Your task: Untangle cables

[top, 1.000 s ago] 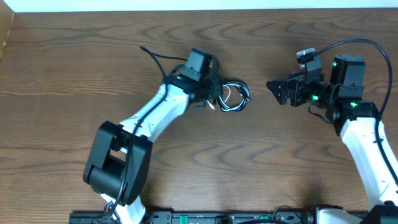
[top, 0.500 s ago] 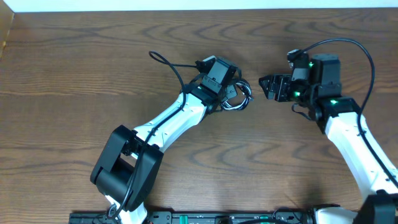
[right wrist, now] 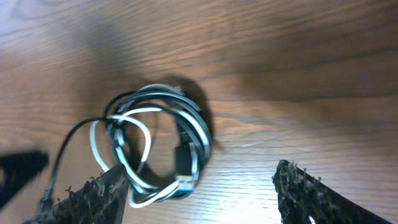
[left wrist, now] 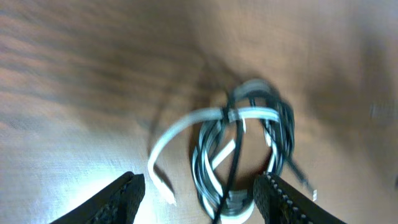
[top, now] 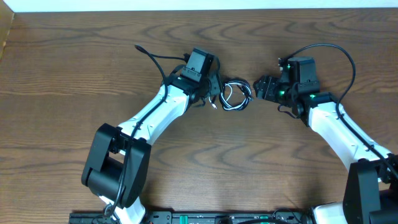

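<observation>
The cables [top: 236, 95] lie on the wooden table as one small coil, black and white cords wound together. In the left wrist view the coil [left wrist: 245, 134] has a loose white end [left wrist: 163, 146] curling off to the left and a black strand [left wrist: 235, 158] crossing it. My left gripper [top: 214, 91] stands just left of the coil, jaws open, the coil's near edge lying between its fingertips [left wrist: 127, 196] without touching them. My right gripper [top: 259, 87] is open just right of the coil. In its wrist view the coil [right wrist: 155, 140] and a plug [right wrist: 185, 167] sit ahead of its left finger [right wrist: 99, 196].
The left arm's thick black wire [top: 152, 57] loops over the table behind it. The right arm's wire [top: 339, 51] arcs above its wrist. A pale strip [top: 199, 5] marks the table's far edge.
My left gripper has opened, letting go of the coil, after swinging right and back. My right gripper has moved left, up close to the coil.
</observation>
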